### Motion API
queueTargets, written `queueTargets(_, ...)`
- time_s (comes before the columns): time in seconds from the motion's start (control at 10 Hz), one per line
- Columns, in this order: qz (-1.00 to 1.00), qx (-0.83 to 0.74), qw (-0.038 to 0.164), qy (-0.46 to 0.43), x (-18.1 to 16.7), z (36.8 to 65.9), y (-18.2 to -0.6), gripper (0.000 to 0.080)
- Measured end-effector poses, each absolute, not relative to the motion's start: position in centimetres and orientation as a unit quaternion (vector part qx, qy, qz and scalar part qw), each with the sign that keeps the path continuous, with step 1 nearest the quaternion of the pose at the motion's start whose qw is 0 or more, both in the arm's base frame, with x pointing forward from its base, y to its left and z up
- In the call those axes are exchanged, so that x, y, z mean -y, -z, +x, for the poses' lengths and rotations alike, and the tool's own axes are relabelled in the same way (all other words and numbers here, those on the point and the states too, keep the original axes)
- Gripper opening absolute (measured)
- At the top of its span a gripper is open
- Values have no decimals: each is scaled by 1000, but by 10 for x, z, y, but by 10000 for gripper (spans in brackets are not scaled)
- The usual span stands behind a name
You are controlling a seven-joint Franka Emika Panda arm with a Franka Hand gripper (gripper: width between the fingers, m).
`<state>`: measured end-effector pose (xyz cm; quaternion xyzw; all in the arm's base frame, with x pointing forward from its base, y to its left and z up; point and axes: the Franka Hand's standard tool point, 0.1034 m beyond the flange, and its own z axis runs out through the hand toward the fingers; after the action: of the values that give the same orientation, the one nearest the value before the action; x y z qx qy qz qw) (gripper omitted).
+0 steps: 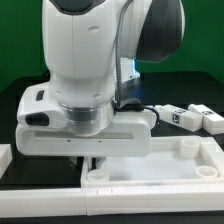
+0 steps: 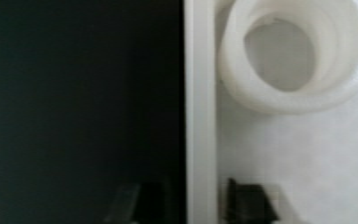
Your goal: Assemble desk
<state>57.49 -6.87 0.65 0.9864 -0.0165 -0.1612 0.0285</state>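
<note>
Desk top lies flat by the table's near edge. Gripper is closed on its rim, a jaw either side, beside a corner socket. Loose legs rest beyond, toward the exterior view's right.

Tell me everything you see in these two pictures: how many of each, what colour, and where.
desk top: one, white, flat on the table under the arm
corner sockets: three visible, white, round, at the top's corners
legs: two, white with black-and-white tags, lying behind the top at the exterior view's right
border bars: two, white, in front of the top and at the exterior view's left
table: one, black
arm: one, white, centre
gripper: one, dark fingers, closed, straddling the top's raised rim
</note>
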Motion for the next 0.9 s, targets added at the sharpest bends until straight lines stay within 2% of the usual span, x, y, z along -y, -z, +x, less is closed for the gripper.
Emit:
queueTargets(0.1, 986, 16, 28, 161, 68, 576, -9, 290)
queueTargets(0.2, 987, 8, 27, 158, 61, 580, -22, 464)
queueTargets(0.3, 988, -2, 23, 155, 47, 583, -38, 585)
queueTargets(0.4, 983, -11, 15, 180, 33, 573, -51, 632)
queueTargets(0.6, 982, -48, 19, 180, -3, 575, -84, 646)
queueTargets(0.7, 975, -45, 17, 217, -1, 564, -82, 646)
queueTargets(0.9, 956, -41, 18, 290, 0, 563, -78, 649)
